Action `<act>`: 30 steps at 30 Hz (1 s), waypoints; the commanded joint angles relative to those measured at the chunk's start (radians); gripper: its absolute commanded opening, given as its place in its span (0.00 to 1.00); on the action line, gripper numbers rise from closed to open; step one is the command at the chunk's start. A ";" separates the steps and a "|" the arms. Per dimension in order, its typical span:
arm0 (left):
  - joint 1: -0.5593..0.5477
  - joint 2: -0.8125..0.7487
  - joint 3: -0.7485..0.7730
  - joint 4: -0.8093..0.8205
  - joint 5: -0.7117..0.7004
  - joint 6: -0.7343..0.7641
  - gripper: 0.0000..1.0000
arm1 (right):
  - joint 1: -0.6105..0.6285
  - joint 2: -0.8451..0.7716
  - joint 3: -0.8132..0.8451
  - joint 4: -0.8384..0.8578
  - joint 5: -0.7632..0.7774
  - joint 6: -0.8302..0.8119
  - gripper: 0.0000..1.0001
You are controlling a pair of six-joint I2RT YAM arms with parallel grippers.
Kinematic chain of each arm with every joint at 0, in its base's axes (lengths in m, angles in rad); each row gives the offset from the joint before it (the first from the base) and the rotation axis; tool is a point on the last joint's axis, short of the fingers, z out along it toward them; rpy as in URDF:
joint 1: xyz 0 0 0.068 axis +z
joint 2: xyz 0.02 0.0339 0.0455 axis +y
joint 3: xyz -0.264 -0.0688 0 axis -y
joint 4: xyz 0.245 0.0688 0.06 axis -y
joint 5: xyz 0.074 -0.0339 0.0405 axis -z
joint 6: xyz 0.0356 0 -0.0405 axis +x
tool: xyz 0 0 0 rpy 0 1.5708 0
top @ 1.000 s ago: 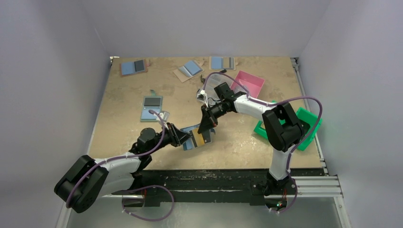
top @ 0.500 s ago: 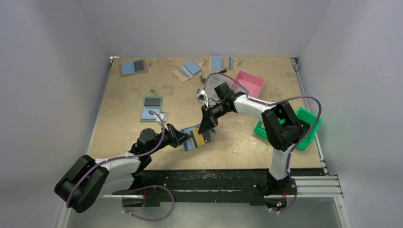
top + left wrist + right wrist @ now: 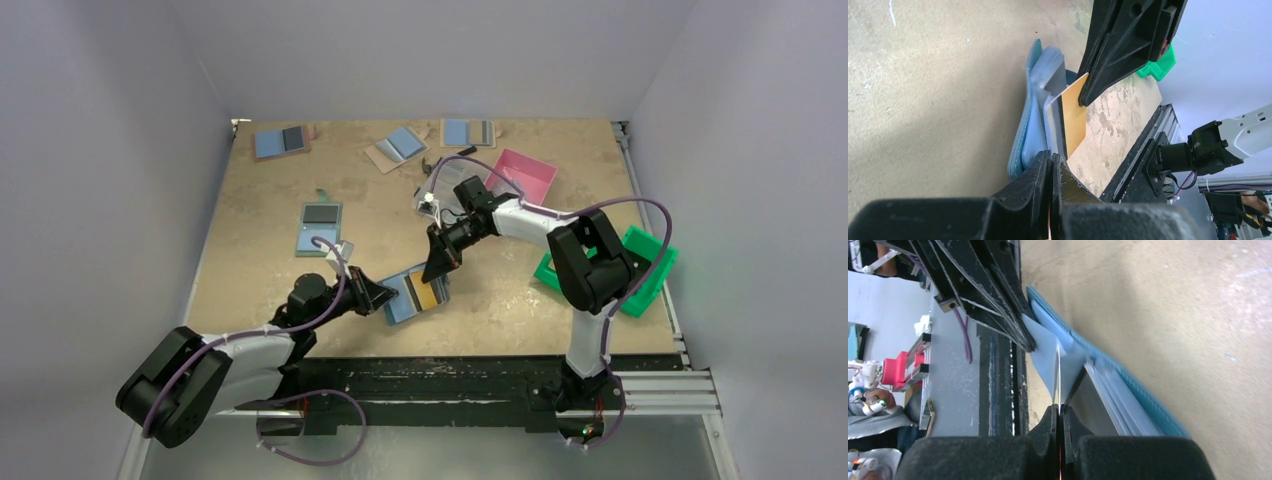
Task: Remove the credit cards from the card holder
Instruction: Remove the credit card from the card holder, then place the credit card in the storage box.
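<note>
The blue card holder is held open in the air near the table's front edge, between my two grippers. In the left wrist view, its stitched blue cover is held up off the table with pale sleeves lifted above it. My left gripper is shut on the holder's near edge. A yellow credit card with a dark stripe sticks partway out of the holder. My right gripper is shut on that card's far corner. In the right wrist view the card shows edge-on between the shut fingers.
A blue holder with a black panel lies to the left. Three more holders sit along the back. A pink tray and a green tray are on the right.
My left gripper has closed on the holder's edge. The right gripper has barely moved, with the yellow card in it.
</note>
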 commanded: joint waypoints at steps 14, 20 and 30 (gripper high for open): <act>0.048 0.068 0.033 -0.202 -0.134 0.022 0.00 | -0.064 -0.083 0.134 -0.354 0.052 -0.411 0.00; 0.053 0.089 0.084 -0.287 -0.137 0.048 0.00 | -0.181 -0.170 0.159 -0.419 0.077 -0.489 0.00; 0.057 0.077 0.200 -0.408 -0.110 0.108 0.00 | -0.598 -0.397 0.162 -0.467 0.237 -0.489 0.00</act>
